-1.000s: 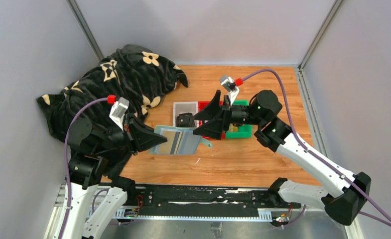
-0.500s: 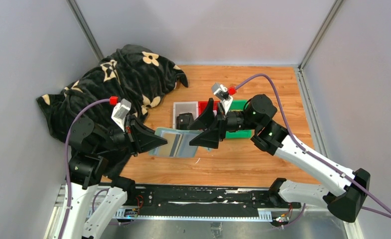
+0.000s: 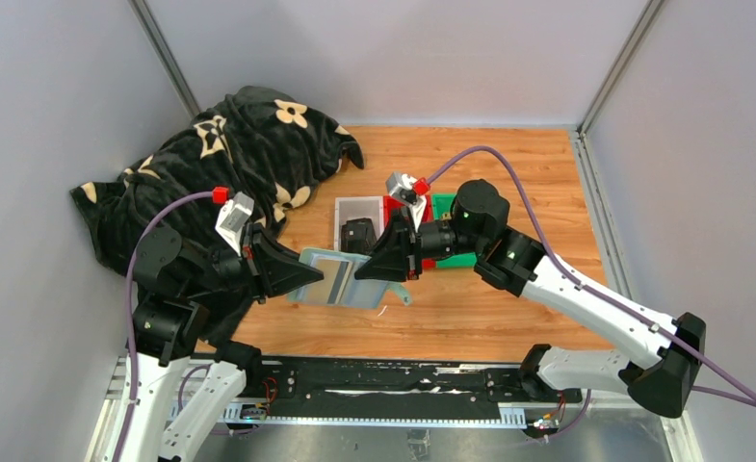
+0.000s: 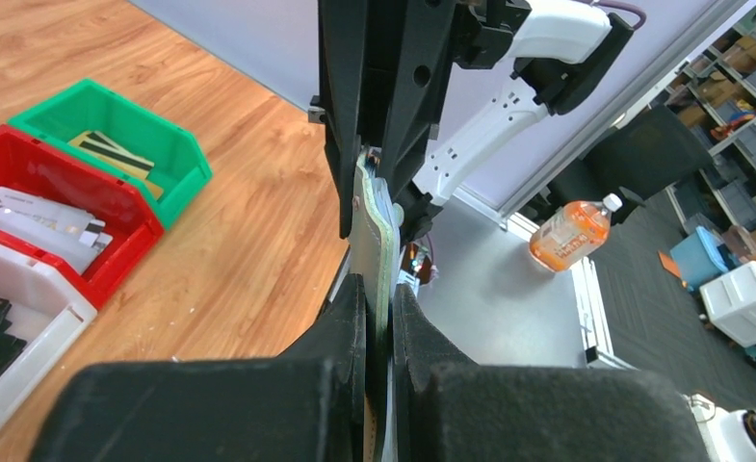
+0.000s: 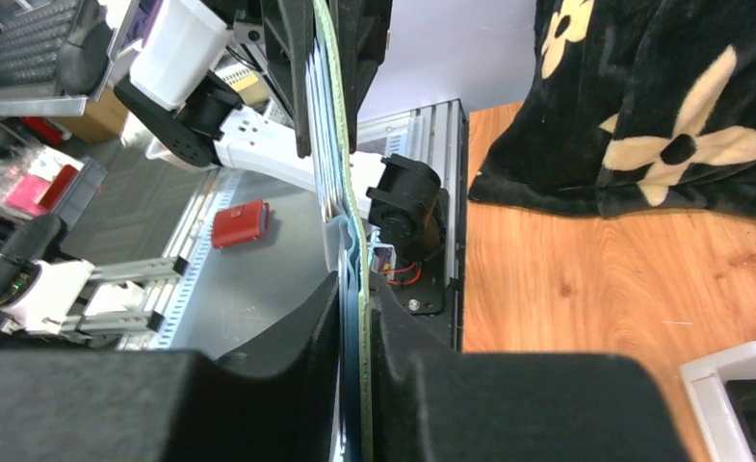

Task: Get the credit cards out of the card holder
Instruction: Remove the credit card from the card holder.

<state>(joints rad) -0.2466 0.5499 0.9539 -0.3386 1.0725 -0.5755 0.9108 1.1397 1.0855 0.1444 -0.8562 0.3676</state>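
My left gripper (image 4: pixel 380 289) pinches the card holder (image 3: pixel 343 281) edge-up above the table. My right gripper (image 5: pixel 354 279) pinches its opposite end. Risk: clamping holder and credit cards (image 3: pixel 329 274) together, so nothing slides out.

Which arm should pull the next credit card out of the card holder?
Right. The left gripper is shut on one end of the card holder, steadying it. The right gripper has its jaws around the free end, beside the credit cards, so it can likely pull.
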